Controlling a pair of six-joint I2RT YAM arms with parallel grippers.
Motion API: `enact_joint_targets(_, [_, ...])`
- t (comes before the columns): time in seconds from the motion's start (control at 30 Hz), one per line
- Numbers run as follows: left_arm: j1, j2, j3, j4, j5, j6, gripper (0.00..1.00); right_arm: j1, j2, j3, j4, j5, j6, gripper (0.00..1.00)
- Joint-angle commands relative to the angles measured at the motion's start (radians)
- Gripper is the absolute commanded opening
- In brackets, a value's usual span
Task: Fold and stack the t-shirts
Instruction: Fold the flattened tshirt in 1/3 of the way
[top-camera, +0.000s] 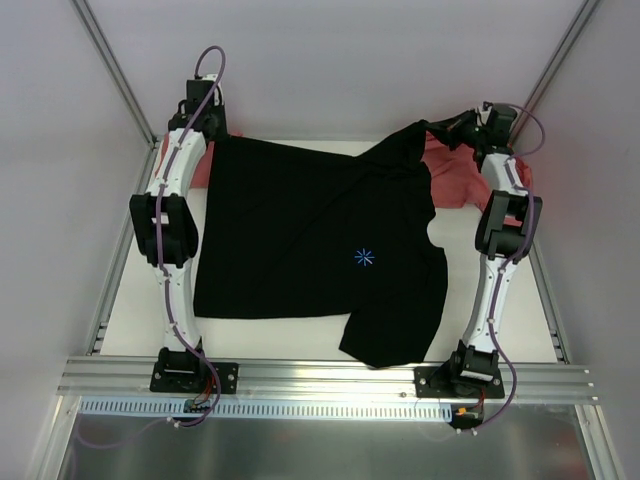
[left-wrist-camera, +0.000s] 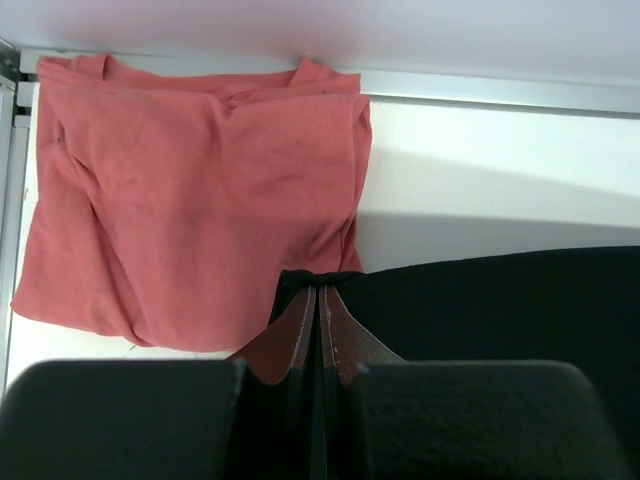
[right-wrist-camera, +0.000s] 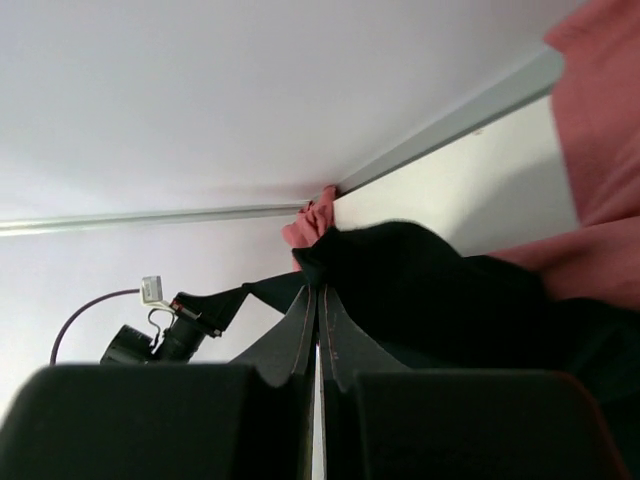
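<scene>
White walls enclose the table (top-camera: 120, 320) in the overhead view. We see the black t-shirt (top-camera: 300, 240) spread flat across it, blue starburst mark (top-camera: 364, 257) facing up. Its far edge runs left to right between the arms, and the cloth lies from that edge back toward the arm bases. The left gripper (top-camera: 212, 132) sits at the far left corner of the shirt and the right gripper (top-camera: 447, 128) at the far right, each nearest its own end. The left salmon-red t-shirt (top-camera: 204, 172) and the right salmon-red t-shirt (top-camera: 460, 180) peek out at those corners.

From the left wrist, we see the left gripper (left-wrist-camera: 318, 296) clamped tight on the black t-shirt (left-wrist-camera: 500, 320). The left salmon-red t-shirt (left-wrist-camera: 190, 200) lies folded just beyond.

From the right wrist, we see the right gripper (right-wrist-camera: 318, 292) pinched on a bunched fold of the black t-shirt (right-wrist-camera: 420, 290), which seems raised off the table. The right salmon-red t-shirt (right-wrist-camera: 600, 150) lies alongside. A small pink scrap beyond the fold is too small to identify.
</scene>
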Motion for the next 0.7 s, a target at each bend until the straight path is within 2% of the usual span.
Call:
enact_joint_targets(0.0, [0.003,-0.088,-0.001,0.023,-0.003,0.008,0.0,-0.014,-0.184,-0.039,0.009,-0.056,-0.032,0.0])
enact_joint_targets(0.4, [-0.005,-0.195,-0.142,0.017,0.026,-0.021,0.0,-0.029,-0.429,-0.315,-0.106,-0.136,-0.114,0.0])
enact_joint_targets(0.67, [-0.023,-0.24,-0.18,0.016,0.026,-0.02,0.0,-0.042,-0.676,-0.588,-0.356,-0.096,-0.281,0.0])
